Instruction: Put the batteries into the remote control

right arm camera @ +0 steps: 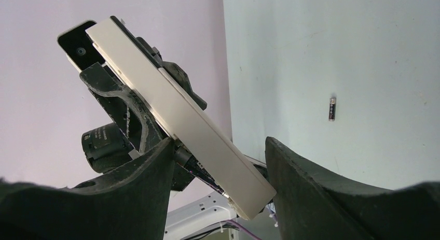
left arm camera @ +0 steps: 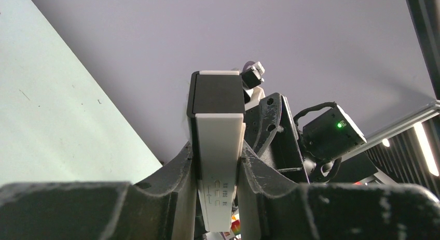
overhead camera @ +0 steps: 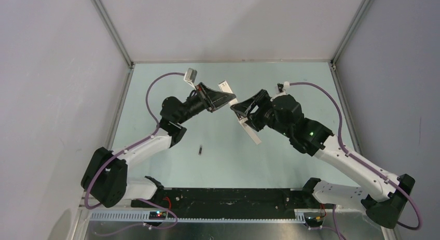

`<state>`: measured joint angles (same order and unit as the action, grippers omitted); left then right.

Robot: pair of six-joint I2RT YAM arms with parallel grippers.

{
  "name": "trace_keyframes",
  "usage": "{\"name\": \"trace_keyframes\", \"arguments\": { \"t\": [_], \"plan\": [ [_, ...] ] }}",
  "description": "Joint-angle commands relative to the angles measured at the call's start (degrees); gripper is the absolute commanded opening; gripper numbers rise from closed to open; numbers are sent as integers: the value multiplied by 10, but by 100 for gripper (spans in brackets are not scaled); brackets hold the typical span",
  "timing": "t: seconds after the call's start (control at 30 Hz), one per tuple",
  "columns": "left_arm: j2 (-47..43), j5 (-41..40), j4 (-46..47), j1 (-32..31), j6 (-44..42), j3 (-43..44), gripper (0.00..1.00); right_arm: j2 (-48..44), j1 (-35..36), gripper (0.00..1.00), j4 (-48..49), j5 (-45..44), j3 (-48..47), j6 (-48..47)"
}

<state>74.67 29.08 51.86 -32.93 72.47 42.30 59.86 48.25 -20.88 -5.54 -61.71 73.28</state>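
Observation:
My left gripper [left arm camera: 217, 146] [overhead camera: 227, 99] is shut on the remote control [left arm camera: 220, 131], a slim white bar with a black end section, and holds it above the table. In the right wrist view the remote control [right arm camera: 171, 110] runs diagonally, and its lower white end lies between the fingers of my right gripper [right arm camera: 219, 141] [overhead camera: 240, 109]. That gripper is open: its left finger sits against the remote's dark underside, and the remote's corner is just short of the right finger. One of the batteries [overhead camera: 200, 150] [right arm camera: 332, 108] lies alone on the table.
The pale green table [overhead camera: 290, 84] is walled in by grey panels with metal corner posts [overhead camera: 111, 27]. Both arms meet over the table's middle, with purple cables [overhead camera: 150, 92] looping beside them. A black base rail [overhead camera: 228, 196] runs along the near edge.

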Motion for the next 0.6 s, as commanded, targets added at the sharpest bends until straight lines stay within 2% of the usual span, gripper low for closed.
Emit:
{"name": "trace_keyframes", "arguments": {
  "t": [0.0,0.33,0.57],
  "plan": [
    [-23,-10,13,-3,-19,-1,0,-15,0,64,43,2,5,-4],
    [-29,-20,9,-3,-9,6,0,-20,4,50,63,7,16,-23],
    [-33,-24,9,-3,6,11,0,-12,4,48,69,24,16,-38]
  ]
}}
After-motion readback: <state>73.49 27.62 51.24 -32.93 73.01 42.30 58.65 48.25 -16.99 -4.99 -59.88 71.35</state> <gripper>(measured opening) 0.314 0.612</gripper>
